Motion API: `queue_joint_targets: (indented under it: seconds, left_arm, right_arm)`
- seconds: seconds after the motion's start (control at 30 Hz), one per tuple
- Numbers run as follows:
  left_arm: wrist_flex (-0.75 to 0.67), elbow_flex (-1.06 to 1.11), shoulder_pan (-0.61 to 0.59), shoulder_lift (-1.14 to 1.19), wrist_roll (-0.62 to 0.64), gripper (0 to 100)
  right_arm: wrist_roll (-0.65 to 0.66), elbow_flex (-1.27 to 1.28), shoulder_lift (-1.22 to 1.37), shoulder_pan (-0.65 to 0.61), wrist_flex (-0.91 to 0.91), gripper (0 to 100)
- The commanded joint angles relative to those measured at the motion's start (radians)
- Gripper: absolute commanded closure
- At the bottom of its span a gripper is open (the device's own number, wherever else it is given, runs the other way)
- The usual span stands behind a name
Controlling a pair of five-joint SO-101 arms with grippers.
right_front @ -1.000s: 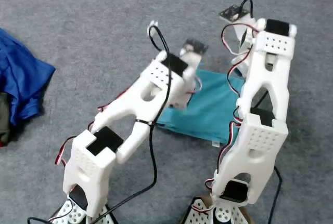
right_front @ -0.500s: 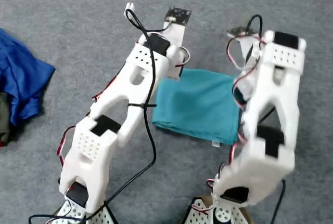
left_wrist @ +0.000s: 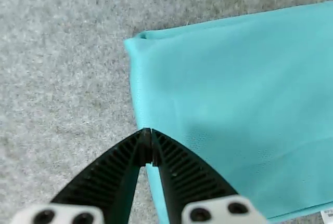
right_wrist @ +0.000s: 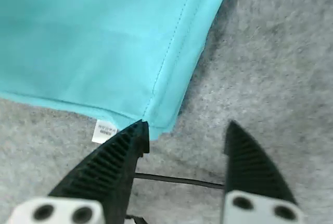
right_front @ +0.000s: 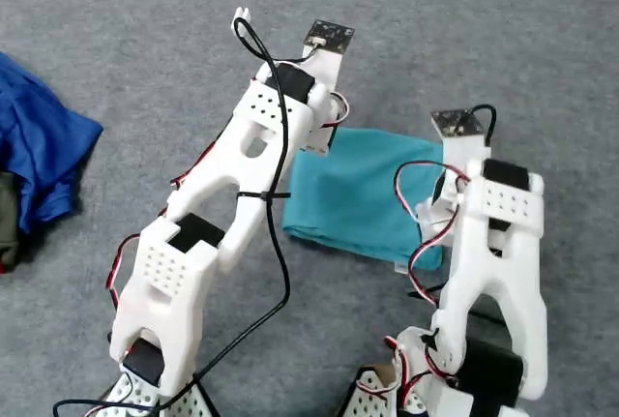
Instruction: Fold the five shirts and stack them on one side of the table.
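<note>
Right over on its side, the right arm (right_front: 493, 262) has drawn back toward its base since a second ago, when it was stretched out past the far edge of the cloth. The left arm (right_front: 242, 194) has lifted off the teal shirt (right_front: 363, 199), which it lay across back then, and now stands at the shirt's far left corner, where it already was half a second ago.

The teal shirt lies folded into a flat rectangle on the grey desk (right_front: 145, 49), between the two arms and a little to the right of the middle. The left pincer (left_wrist: 147, 140) is pressed together, its black tips meeting right at the shirt's side edge, a little way along from the corner. I cannot tell whether any cloth is caught between them.

The right pincer (right_wrist: 184, 135) is spread wide. One finger (right_wrist: 122, 161) has its tip at the shirt's near right corner, just beside the small white label (right_wrist: 105, 130), and the other finger is out over bare desk. A thin black cable (right_wrist: 171, 181) runs across the desk under that pincer.

Well apart, at the left edge of the desk, sits a rumpled heap of blue cloth (right_front: 39, 146) with something darker tucked below it.
</note>
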Motion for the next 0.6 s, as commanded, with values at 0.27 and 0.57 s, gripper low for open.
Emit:
queue_joint_targets:
  seconds: [0.27, 0.57]
  left_arm:
    - [0.046, -0.058, -0.054, -0.019, -0.006, 98]
    - [0.06, -0.058, -0.055, -0.019, -0.006, 98]
  right_arm:
    - [-0.192, -0.021, 0.179, -0.079, -0.11, 75.8]
    - [-0.199, -0.087, 0.435, -0.081, -0.143, 76.7]
